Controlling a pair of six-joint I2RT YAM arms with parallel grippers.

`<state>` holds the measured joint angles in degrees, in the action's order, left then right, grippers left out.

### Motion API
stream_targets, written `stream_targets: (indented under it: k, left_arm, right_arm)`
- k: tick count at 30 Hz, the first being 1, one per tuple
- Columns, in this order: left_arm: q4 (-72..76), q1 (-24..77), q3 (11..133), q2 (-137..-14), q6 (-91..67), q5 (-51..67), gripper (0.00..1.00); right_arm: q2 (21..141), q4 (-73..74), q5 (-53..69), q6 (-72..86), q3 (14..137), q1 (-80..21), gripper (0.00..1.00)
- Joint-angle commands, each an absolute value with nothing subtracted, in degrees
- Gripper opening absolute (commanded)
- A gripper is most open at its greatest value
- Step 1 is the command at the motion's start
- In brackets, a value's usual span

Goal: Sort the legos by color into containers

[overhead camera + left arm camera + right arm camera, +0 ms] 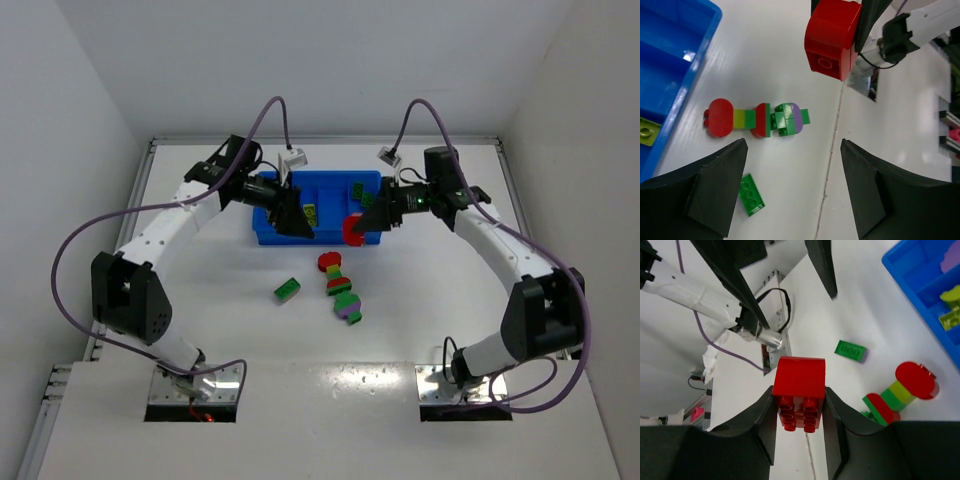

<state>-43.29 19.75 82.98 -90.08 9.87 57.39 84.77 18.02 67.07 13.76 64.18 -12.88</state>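
Observation:
My right gripper point(799, 407) is shut on a red brick point(799, 384), which hangs by the front right edge of the blue tray point(268, 236). From above, the red brick point(353, 229) overlaps the tray's front wall. My left gripper point(792, 150) is open and empty, hovering over the table beside the tray's front left part. A mixed stack point(340, 286) of red, yellow-green, green and purple bricks lies on the table in front of the tray. A loose green brick point(288, 289) lies to its left. A yellow-green brick point(311, 213) rests in one compartment.
A small green brick point(356, 190) sits in a compartment toward the tray's right. Something purple point(952, 262) shows in another compartment. Both arms arch inward over the tray, their cables looping above. White walls close in the table on the left, right and back.

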Motion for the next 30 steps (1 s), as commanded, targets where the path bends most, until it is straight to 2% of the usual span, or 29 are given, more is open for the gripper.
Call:
stream_targets:
  k: [1,7,30]
  left_arm:
    - [-43.0,19.2,85.9,-91.0,7.6,65.6,0.82]
    - [-43.0,19.2,86.9,-92.8,7.6,70.5,0.82]
    - [-41.4,21.9,92.3,-98.2,8.7,70.5,0.82]
  right_arm:
    - [85.6,9.2,71.1,17.7,68.7,-14.3,0.05]
    - [87.4,6.2,71.7,20.6,69.3,-16.7,0.05]
    - [92.9,1.8,72.2,24.3,73.5,-20.8,0.05]
